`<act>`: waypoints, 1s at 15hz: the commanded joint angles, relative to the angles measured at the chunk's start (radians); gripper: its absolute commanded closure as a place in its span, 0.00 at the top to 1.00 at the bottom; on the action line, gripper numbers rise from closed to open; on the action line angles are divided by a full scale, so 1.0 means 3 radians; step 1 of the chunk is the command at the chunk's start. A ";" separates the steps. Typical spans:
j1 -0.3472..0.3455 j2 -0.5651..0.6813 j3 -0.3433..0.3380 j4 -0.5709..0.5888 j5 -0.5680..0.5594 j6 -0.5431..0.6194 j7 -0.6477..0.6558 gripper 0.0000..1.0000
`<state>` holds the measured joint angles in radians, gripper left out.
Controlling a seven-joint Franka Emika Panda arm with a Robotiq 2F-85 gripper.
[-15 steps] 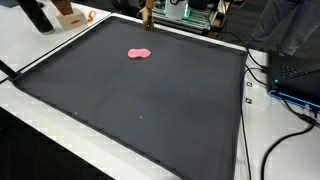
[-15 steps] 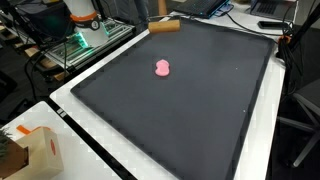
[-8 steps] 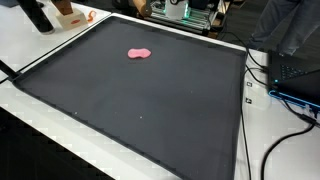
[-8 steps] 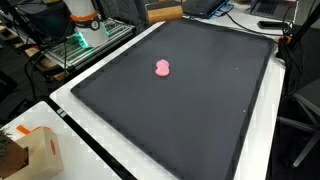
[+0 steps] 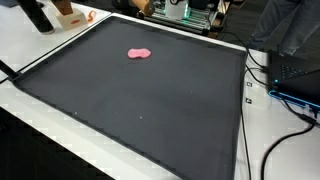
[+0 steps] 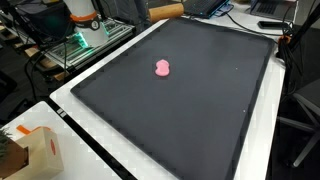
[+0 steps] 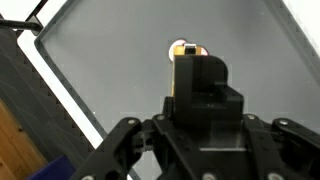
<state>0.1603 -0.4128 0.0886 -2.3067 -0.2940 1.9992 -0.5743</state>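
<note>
A small pink object [image 5: 140, 54] lies on a large black mat [image 5: 150, 115], toward its far part, and shows in both exterior views [image 6: 162, 68]. My gripper [image 7: 188, 55] is at the mat's far edge, mostly out of frame in both exterior views. It looks shut on a brown wooden object [image 6: 168, 12], held well above the mat's edge [image 5: 146, 6]. In the wrist view only a tan tip of that object [image 7: 184, 48] peeks past the dark fingers, with the grey mat [image 7: 120, 60] below. The pink object is well apart from the gripper.
A cardboard box [image 6: 38, 150] stands on the white table by one mat corner. An equipment rack with green lights [image 6: 85, 38] is beside the mat. Cables [image 5: 285, 110] and a dark device [image 5: 300, 75] lie along another side. The cardboard box [image 5: 70, 15] sits at a far corner.
The brown wooden object has risen and moved away from the mat's edge toward the top of both exterior views. The pink object has not moved.
</note>
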 commanded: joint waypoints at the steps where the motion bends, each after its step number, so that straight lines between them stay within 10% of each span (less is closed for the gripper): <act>1: 0.0038 0.0004 -0.0029 0.0010 -0.0012 -0.0014 0.0010 0.49; 6: 0.0040 0.0004 -0.0032 0.0010 -0.0011 -0.0014 0.0007 0.49; 7: 0.0040 0.0004 -0.0033 0.0010 -0.0011 -0.0014 0.0007 0.24; 15: 0.0030 0.0548 -0.0112 -0.0255 -0.0065 0.0442 -0.0767 0.24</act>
<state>0.1625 -0.2739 0.0725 -2.3441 -0.2964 2.0557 -0.6970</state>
